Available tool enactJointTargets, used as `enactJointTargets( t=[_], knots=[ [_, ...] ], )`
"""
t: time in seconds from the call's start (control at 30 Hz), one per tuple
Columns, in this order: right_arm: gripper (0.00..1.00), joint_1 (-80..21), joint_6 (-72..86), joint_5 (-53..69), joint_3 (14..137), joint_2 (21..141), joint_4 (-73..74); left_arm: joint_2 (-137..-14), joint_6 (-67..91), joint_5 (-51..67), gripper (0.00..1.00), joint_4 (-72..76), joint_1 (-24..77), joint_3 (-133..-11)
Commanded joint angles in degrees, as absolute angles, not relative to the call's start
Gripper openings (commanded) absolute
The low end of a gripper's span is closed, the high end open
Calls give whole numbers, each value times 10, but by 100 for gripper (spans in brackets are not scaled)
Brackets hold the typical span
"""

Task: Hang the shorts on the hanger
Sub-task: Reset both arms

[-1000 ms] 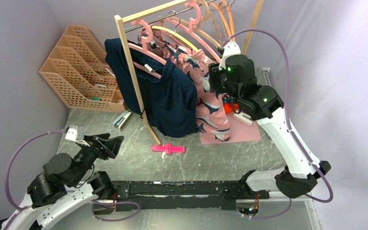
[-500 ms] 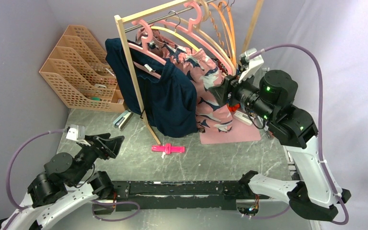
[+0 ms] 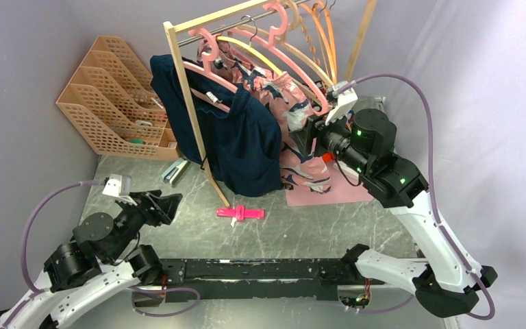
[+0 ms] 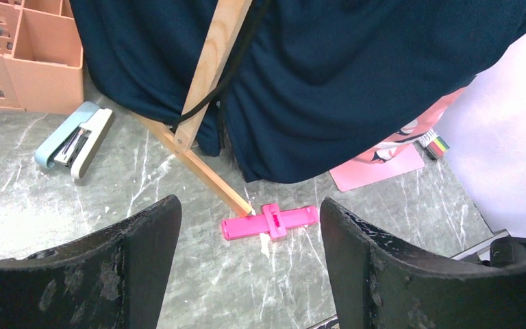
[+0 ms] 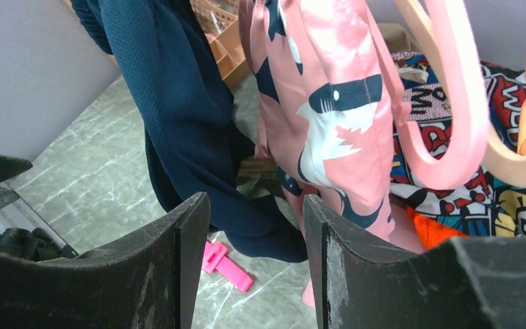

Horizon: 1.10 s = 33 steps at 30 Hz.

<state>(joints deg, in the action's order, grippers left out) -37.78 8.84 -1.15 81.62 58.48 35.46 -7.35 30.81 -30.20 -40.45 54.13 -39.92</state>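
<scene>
Over the desk my left hand and right hand gape empty; I'd pinch the limp shorts by the waist.

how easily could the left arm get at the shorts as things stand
Probably not easily. The left gripper sits low and open at the near left, and the navy garment and the rack's wooden post stand between it and the shorts, which hang on the garment's far side.
</scene>
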Motion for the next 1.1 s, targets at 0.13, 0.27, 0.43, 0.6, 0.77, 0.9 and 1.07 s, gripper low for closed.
enactJointTargets(
  t=[0.13, 0.27, 0.43, 0.6, 0.77, 0.9, 1.07],
  knots=[
    [56, -376, 72, -29, 801, 568, 315, -84, 304, -302, 78, -395, 537, -398],
    [56, -377, 92, -123, 766, 580, 297, -92, 305, -300, 78, -397, 536, -399],
    [56, -373, 127, -214, 731, 591, 278, -89, 307, -300, 78, -398, 536, -399],
    [56, -373, 103, -152, 715, 566, 259, -78, 309, -301, 78, -399, 536, -399],
    [58, -373, 69, -106, 718, 507, 280, -71, 319, -308, 79, -404, 536, -400],
    [61, -373, 77, -173, 701, 450, 308, -72, 329, -322, 86, -410, 536, -403],
    [69, -373, 148, -325, 649, 405, 336, -85, 338, -347, 99, -398, 536, -409]
  ],
)
